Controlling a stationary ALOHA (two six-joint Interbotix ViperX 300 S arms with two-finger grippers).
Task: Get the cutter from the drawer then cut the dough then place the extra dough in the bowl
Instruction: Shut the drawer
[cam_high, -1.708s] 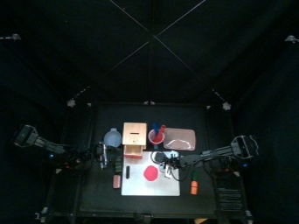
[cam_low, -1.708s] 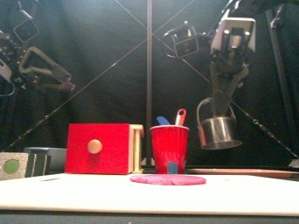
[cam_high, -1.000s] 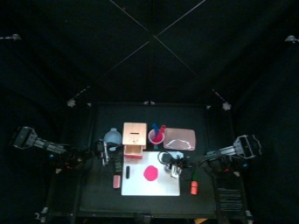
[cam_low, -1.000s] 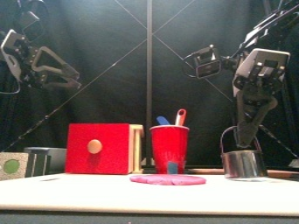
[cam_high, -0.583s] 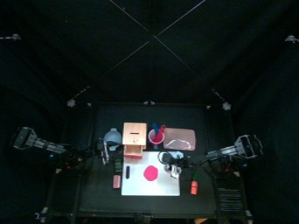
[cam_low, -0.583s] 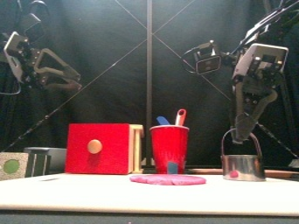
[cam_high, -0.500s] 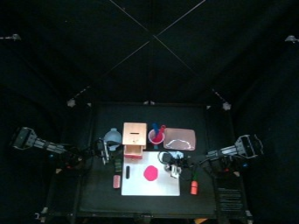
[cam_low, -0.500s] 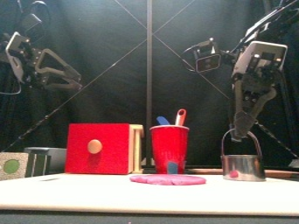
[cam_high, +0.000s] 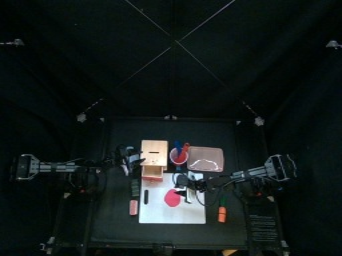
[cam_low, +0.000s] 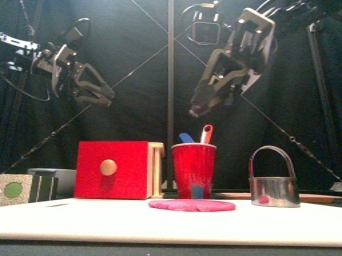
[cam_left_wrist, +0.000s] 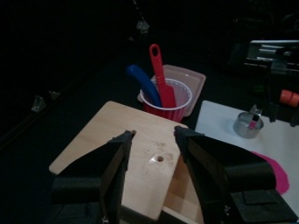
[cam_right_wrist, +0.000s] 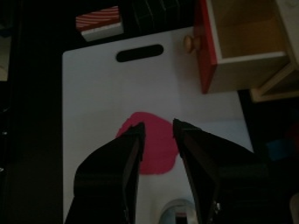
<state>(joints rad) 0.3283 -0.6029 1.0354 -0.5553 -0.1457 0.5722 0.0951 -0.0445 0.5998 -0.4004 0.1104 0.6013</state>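
Cutter (cam_low: 274, 180) stands out of the drawer (cam_right_wrist: 239, 35), on the white board (cam_right_wrist: 93, 105), just right of the pink dough (cam_low: 191, 205). The right gripper (cam_right_wrist: 158, 124) hangs high over the dough, wide and empty, and the left gripper (cam_left_wrist: 153, 133) is wide over the wooden box (cam_left_wrist: 117, 162). Next I think the right one must take the cutter's handle and press it down on the dough.
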